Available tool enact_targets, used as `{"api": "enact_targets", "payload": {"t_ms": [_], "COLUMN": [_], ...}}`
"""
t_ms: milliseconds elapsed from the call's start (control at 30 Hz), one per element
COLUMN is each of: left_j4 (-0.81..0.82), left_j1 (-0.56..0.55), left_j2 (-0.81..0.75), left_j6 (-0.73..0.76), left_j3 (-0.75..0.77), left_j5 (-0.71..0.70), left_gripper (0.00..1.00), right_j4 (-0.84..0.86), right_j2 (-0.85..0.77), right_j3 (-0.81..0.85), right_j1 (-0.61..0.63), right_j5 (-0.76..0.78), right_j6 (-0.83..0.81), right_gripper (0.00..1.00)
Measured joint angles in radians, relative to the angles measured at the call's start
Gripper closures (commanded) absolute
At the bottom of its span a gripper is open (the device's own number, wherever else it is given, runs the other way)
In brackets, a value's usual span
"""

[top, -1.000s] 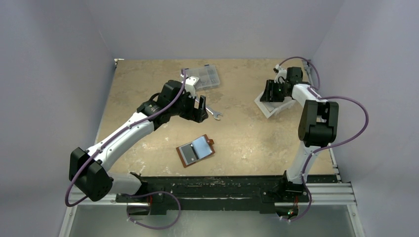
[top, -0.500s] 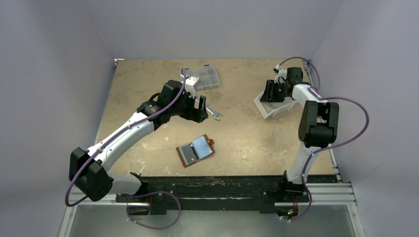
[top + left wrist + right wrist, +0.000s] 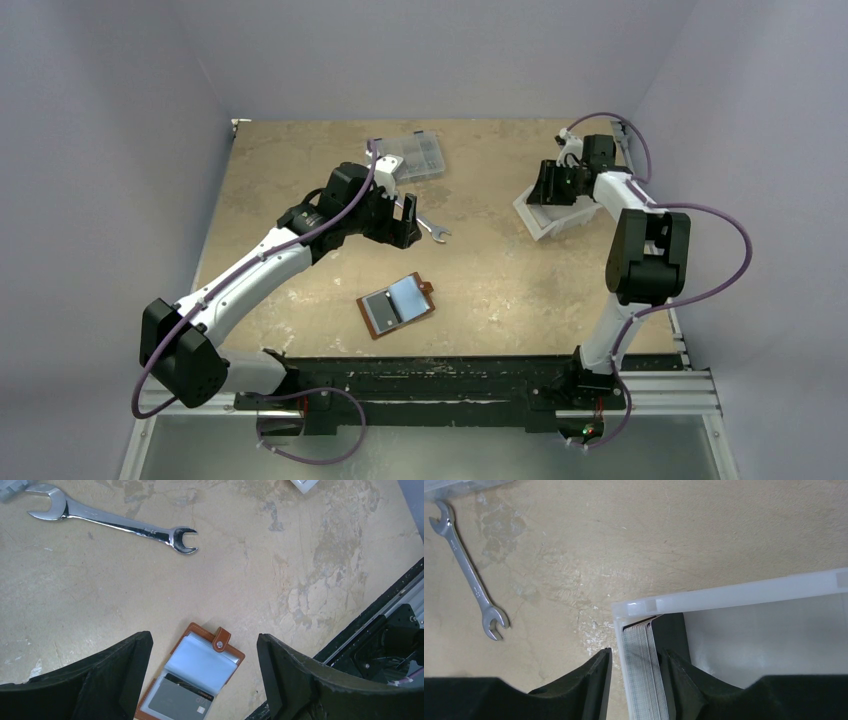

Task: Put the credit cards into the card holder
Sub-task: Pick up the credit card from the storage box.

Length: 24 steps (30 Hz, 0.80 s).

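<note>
The credit cards stand on edge in a tight stack in a corner of the white bin. The bin sits on the far right part of the surface.

The right pincer is right at the stack. One finger is inside the bin, pressed up close to the cards. The other finger is outside the bin, just beside its thin wall. So the wall and the stack are both between the two fingers. I cannot tell if the pincer is squeezing them or only sitting around them.

The card holder lies open and flat on the surface, near the middle and closer to the arm bases. One grey card is in its lower pocket. Its little strap with the snap points to the right.

The left pincer is spread wide and grips nothing. It hangs above the surface, well apart from the card holder. From its own camera the holder shows low down between its two dark fingers. A silver wrench lies just beside this pincer.
</note>
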Motion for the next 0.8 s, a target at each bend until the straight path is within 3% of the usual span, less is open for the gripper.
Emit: {"api": "enact_targets", "payload": {"t_ms": [67,167,333,567,800], "left_j4": [0.000,0.000,0.000,0.000,0.000], "left_j1": [0.000,0.000,0.000,0.000,0.000], "left_j2": [0.000,0.000,0.000,0.000,0.000], "left_j6": [0.003,0.005,0.005,0.005,0.006], "left_j3": [0.000,0.000,0.000,0.000,0.000], "left_j5": [0.000,0.000,0.000,0.000,0.000], "left_gripper": [0.17,0.17,0.17,0.17,0.17], "right_j4": [0.000,0.000,0.000,-0.001,-0.001], "right_j2": [-0.003,-0.003,-0.003,-0.002,0.007], "right_j3": [-0.001,-0.002,-0.006,-0.030,-0.036], "right_j1": [0.000,-0.001,-0.001,-0.001,-0.001], "right_j5": [-0.002,-0.002,0.002,0.010,-0.003], "right_j6": [0.000,0.003,0.000,-0.006,-0.007], "right_gripper": [0.50,0.31,0.22,0.23,0.45]}}
